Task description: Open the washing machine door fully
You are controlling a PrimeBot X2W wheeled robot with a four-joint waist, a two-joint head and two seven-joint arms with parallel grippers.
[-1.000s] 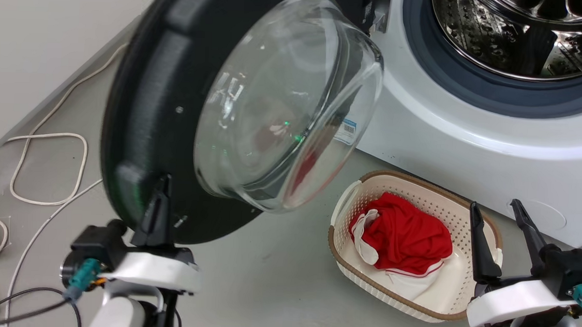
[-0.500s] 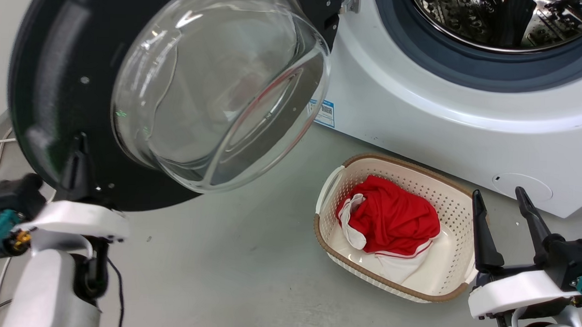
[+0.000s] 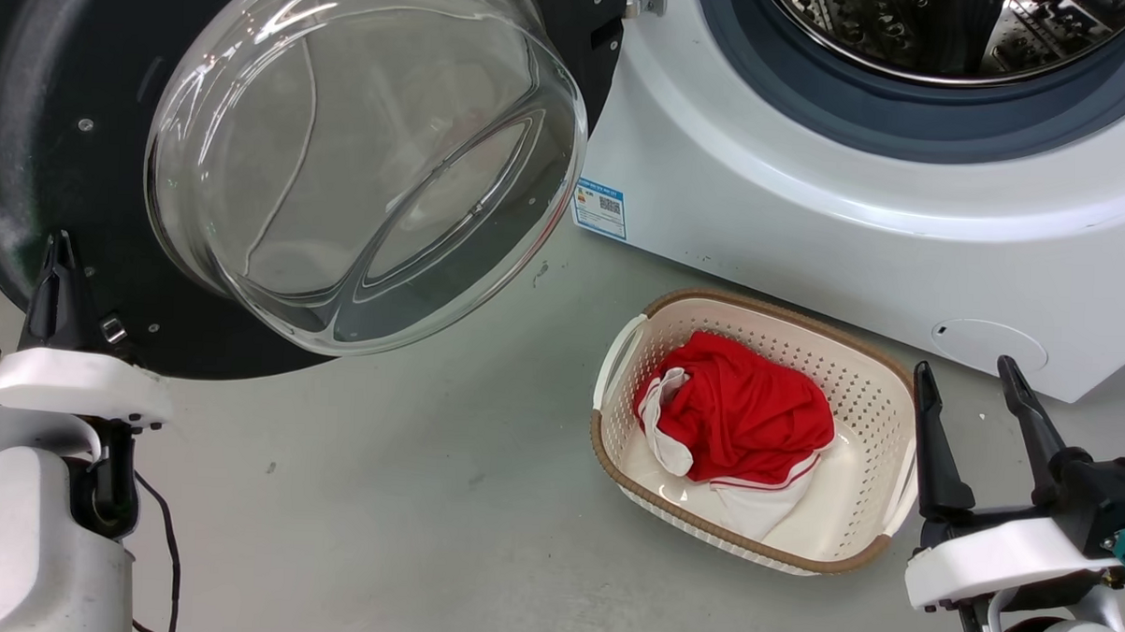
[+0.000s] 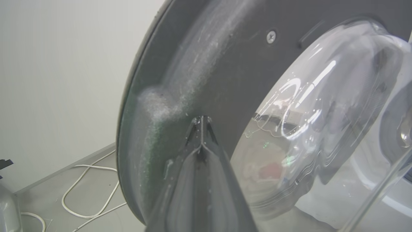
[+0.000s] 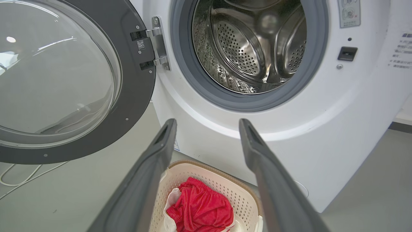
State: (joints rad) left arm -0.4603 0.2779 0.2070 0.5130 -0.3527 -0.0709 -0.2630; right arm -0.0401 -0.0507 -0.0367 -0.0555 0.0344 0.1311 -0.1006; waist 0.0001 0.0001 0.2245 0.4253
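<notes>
The washing machine door (image 3: 26,148) stands wide, touching, it seems, the left gripper (image 4: 201,120), whose closed, empty fingers likely push it. The right gripper (image 3: 961,367) idles, fingers spread.

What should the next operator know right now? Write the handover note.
Left gripper: shut, tips pressed against the inner face of the washing machine door, near its rim.
Right gripper: open, holding nothing, apart from the door.
Door: swung wide from the washing machine; drum exposed.
Done: unlatched, mostly open.
To do: push on until the door stops; I cannot tell if it already has.
</notes>
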